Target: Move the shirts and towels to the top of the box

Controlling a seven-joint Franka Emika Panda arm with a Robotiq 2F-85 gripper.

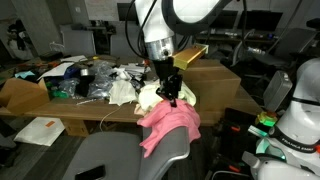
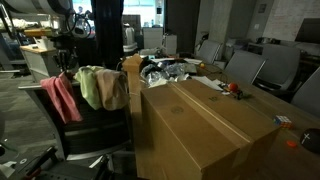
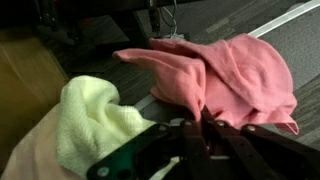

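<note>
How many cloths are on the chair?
3. A bright pink soft cloth hangs at one end, pinched by the gripper; a pale green cloth sits in the middle; a cream-yellow cloth is nearest the tan box. Others may be hidden.

Office chair (image 2: 100,128) back carries the cloths, draped over its top edge: pink cloth (image 2: 62,97) at one end, pale green cloth (image 2: 108,88) beside it, cream-yellow cloth (image 3: 95,120) touching the green. Brown table (image 1: 80,112) behind the chair holds white plastic bags (image 1: 122,90) and dark clutter (image 1: 90,80).
</note>
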